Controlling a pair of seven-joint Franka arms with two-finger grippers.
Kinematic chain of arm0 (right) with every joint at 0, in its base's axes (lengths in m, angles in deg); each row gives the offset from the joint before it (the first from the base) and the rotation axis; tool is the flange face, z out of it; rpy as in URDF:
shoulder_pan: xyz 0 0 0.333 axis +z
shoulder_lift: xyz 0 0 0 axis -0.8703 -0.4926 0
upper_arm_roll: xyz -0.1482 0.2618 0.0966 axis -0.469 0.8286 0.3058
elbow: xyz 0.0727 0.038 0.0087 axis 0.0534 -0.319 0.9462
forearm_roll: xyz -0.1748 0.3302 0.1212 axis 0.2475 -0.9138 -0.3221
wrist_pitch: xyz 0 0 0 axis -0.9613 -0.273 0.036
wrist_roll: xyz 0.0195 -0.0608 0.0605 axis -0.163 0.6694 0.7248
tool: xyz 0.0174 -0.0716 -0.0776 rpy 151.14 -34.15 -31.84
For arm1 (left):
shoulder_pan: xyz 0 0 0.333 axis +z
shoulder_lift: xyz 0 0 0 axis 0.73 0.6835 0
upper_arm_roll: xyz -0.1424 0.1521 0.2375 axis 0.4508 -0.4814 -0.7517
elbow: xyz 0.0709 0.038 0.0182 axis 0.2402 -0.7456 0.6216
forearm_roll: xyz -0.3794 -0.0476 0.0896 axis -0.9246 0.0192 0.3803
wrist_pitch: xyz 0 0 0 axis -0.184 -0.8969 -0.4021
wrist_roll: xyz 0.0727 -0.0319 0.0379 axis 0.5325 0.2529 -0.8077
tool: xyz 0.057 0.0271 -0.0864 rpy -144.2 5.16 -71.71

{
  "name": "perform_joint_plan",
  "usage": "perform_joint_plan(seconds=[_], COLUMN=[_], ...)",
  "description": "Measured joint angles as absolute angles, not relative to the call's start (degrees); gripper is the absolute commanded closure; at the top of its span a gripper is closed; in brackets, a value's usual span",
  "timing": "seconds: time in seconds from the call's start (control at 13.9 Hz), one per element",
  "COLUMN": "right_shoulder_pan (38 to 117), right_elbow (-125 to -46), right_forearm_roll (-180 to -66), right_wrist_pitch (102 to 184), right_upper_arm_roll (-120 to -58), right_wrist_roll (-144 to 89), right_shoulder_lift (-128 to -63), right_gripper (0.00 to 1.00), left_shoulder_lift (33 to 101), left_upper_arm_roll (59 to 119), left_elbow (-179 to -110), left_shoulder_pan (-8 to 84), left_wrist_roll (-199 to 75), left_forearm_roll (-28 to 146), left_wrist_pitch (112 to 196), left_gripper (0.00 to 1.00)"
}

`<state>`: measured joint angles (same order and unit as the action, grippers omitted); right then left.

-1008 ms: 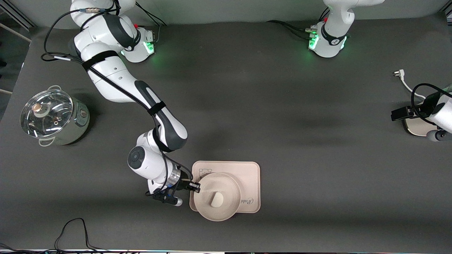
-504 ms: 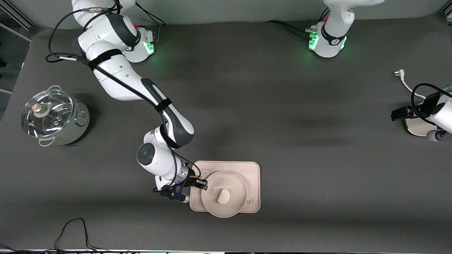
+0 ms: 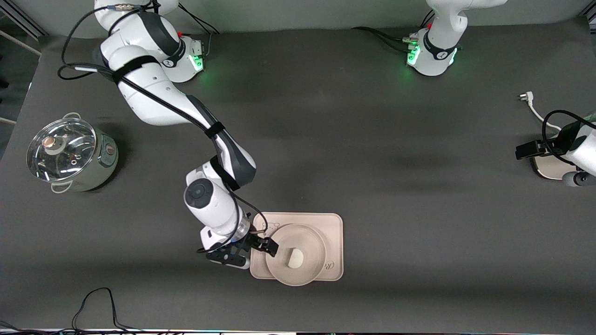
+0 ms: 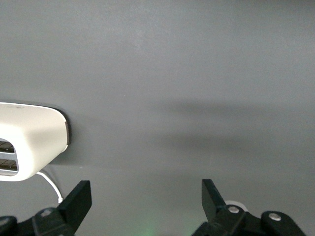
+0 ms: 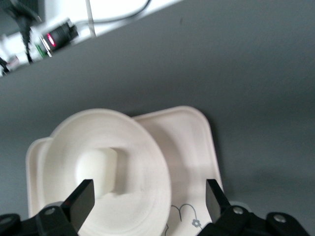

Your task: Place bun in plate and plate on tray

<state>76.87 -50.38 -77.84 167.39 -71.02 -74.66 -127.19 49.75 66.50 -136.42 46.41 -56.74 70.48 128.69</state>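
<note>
The small white, smooth steamed bun (image 3: 295, 258) lies in the middle of the round, shallow cream-beige plate (image 3: 285, 274), and the plate sits on the cream-beige rectangular tray with rounded corners (image 3: 333, 223), its rim overhanging the tray's edge nearest the front camera. On the tray, beside the plate toward the left arm's end, part of a cursive word shows, its first letter "R" (image 3: 328, 265) readable; a small line drawing peeks out at the tray's corner by the right gripper.

The right gripper (image 3: 263, 246) is at the plate's rim on the side toward the right arm's end of the table, its fingers spread wide and holding nothing. In the right wrist view the two black fingers (image 5: 81, 201) stand apart with the plate (image 5: 147, 167) and bun (image 5: 98, 172) between and past them.

The left gripper (image 4: 145, 201) waits at the left arm's end of the table over a white rounded appliance (image 4: 34, 140), fingers wide apart and empty. A glass-lidded cream-white pot (image 3: 70, 153) stands toward the right arm's end.
</note>
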Motion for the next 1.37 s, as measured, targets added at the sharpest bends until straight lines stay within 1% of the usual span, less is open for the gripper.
perform_joint_plan(seconds=[0.22,0.5,0.65,0.79,0.94,1.15,1.37], right_shoulder_pan=[74.92,73.90,73.77,73.53,73.08,72.86,72.83], right_elbow=[-52.73,-58.15,-60.99,-64.31,-69.90,-80.26,-87.42], right_forearm_roll=[-77.69,-77.67,-78.39,-82.59,-85.61,-86.93,-87.09], right_wrist_pitch=[158.74,143.27,135.32,129.11,126.37,125.57,125.44], right_upper_arm_roll=[-71.02,-72.09,-75.13,-79.88,-84.53,-89.88,-91.53], right_wrist_roll=[-71.49,-64.26,-56.81,-50.89,-46.08,-40.77,-39.83], right_shoulder_lift=[-119.71,-108.68,-102.48,-95.60,-87.22,-75.09,-66.91], right_gripper=[0.00,0.00,0.00,0.00,0.00,0.00,0.00], left_shoulder_lift=[49.91,49.84,49.01,47.51,45.30,42.10,41.64], left_upper_arm_roll=[66.53,66.52,66.51,66.51,66.92,68.25,68.36], left_elbow=[-136.42,-136.28,-136.23,-136.26,-136.82,-139.06,-139.43], left_shoulder_pan=[46.39,46.37,46.38,46.43,47.00,48.85,49.23], left_wrist_roll=[-56.74,-56.74,-56.74,-56.74,-56.74,-56.74,-56.70], left_forearm_roll=[70.47,70.47,70.48,70.48,70.48,70.49,70.49], left_wrist_pitch=[128.69,128.69,128.69,128.14,127.28,127.12,127.10], left_gripper=[0.00,0.00,0.00,0.00,0.00,0.00,0.00])
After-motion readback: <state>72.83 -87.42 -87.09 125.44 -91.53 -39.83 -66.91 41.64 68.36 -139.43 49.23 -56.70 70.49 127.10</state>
